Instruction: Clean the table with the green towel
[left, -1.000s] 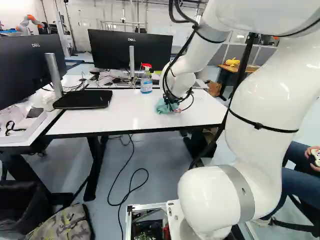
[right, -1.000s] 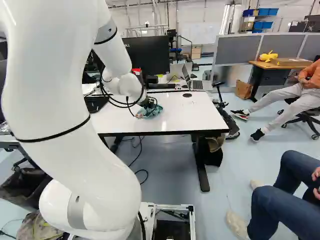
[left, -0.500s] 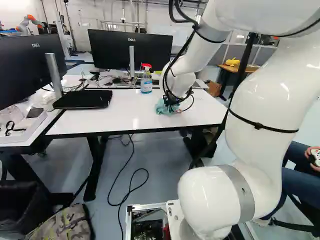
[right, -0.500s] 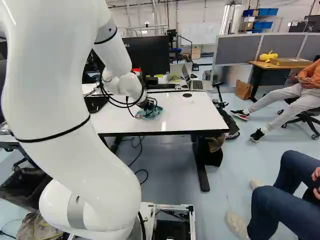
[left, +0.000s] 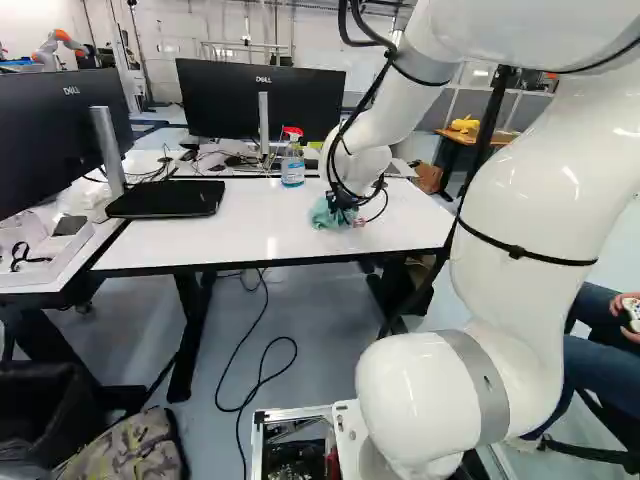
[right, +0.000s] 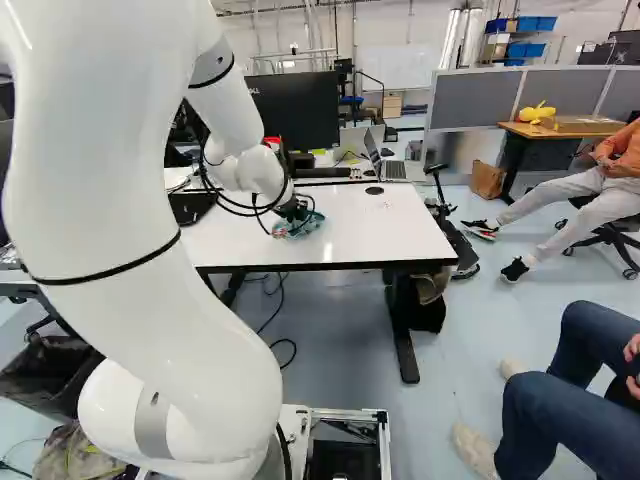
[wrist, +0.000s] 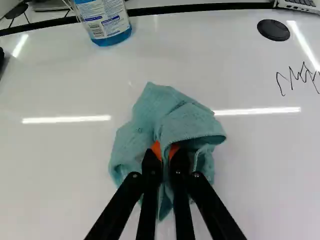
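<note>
the towel (wrist: 172, 120) is rough, creased cloth. the table (wrist: 65, 170) looks smooth and glossy, the arm (right: 110, 210) too. the bottle (wrist: 107, 25) is clear, shiny plastic; the bag (left: 125, 450) is matt cloth.

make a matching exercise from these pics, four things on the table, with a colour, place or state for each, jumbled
Things
1. green towel
2. spray bottle
3. disc
4. scribble

Descriptions
A. thin jagged lines drawn on the white tabletop
B. upright, with a red top and blue liquid
C. crumpled, with a fold gripped in the pincer
D. round, black and flat

Right pairs: 1-C, 2-B, 3-D, 4-A
</note>
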